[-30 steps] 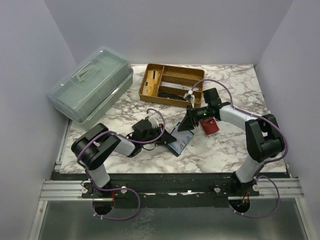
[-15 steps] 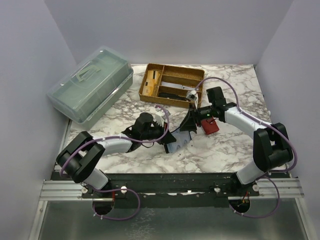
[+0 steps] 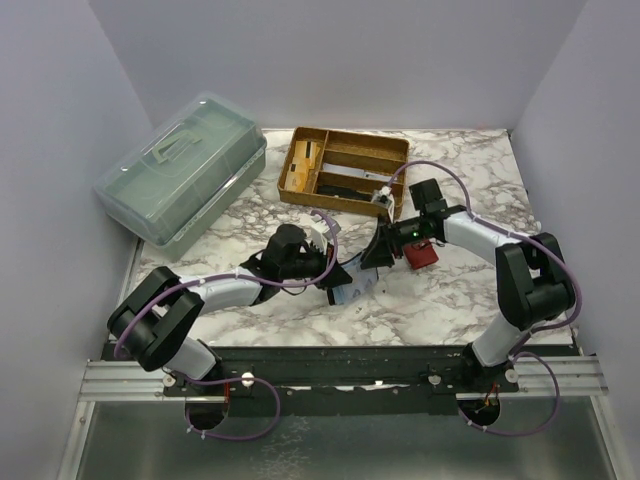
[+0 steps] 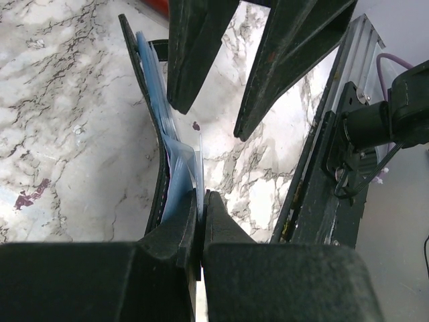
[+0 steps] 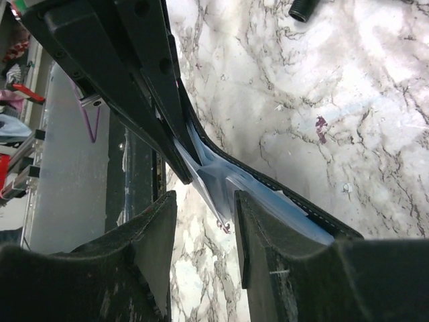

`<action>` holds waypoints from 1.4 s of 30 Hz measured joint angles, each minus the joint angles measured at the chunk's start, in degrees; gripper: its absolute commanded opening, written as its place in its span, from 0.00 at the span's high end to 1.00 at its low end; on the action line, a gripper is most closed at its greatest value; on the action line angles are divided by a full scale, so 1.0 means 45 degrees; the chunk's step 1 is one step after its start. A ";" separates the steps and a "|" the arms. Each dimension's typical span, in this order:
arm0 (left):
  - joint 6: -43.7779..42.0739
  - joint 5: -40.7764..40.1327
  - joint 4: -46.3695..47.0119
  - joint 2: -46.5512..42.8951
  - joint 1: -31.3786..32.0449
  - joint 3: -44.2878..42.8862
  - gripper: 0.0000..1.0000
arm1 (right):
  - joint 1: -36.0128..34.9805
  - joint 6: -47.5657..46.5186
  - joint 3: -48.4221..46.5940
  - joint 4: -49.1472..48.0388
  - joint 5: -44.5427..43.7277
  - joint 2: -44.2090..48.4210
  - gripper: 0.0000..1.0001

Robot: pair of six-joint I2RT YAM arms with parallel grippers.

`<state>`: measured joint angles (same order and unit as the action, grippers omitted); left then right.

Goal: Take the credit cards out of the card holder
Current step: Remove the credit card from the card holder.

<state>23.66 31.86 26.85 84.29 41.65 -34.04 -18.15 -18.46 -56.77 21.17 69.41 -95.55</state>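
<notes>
The card holder (image 3: 352,287) is a black stitched wallet with pale blue leaves and the credit cards (image 5: 216,176) tucked inside. It lies in the middle of the table. My left gripper (image 3: 335,276) is shut on a thin pale blue leaf at the holder's edge (image 4: 199,176); the black cover (image 4: 144,100) stays outside its jaws. My right gripper (image 3: 377,252) is open. Its fingertips (image 5: 256,215) straddle a protruding pale blue corner without touching it, and its fingers (image 4: 194,60) show from above in the left wrist view. How many cards are inside is hidden.
A red wallet (image 3: 421,253) lies just right of my right gripper. A wooden divided tray (image 3: 346,150) stands at the back centre, and a green lidded box (image 3: 185,175) at the back left. The table's front rail (image 4: 335,168) runs close by the holder.
My left arm has reached to the right and closed on the holder's edge, dragging the holder slightly left. My right gripper has shifted a little down towards the holder and stays open.
</notes>
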 measured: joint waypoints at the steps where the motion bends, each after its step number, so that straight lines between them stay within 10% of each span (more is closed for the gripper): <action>1: 0.0000 0.0015 0.0005 -0.0010 -0.0005 0.0000 1.00 | 0.0000 -0.0044 0.0000 0.0019 0.0097 -0.0078 0.55; 11: 0.0719 0.0510 0.1409 -0.0151 -0.0005 0.0325 1.00 | -0.0204 -0.0758 0.0000 0.0661 0.0913 -0.0675 0.57; 22: 0.1554 0.0714 0.2710 -0.0029 -0.0005 0.0685 1.00 | -0.0374 -0.1472 -0.0019 0.1229 0.1948 -0.0680 1.00; 42: 0.3099 0.0821 0.5343 0.0189 -0.0413 0.2652 0.99 | -0.0976 -0.2050 -0.0636 0.1977 0.2419 -0.2249 1.00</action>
<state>37.60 35.55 50.89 85.14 39.79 -22.11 -22.55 -27.68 -59.64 30.06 80.29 -105.67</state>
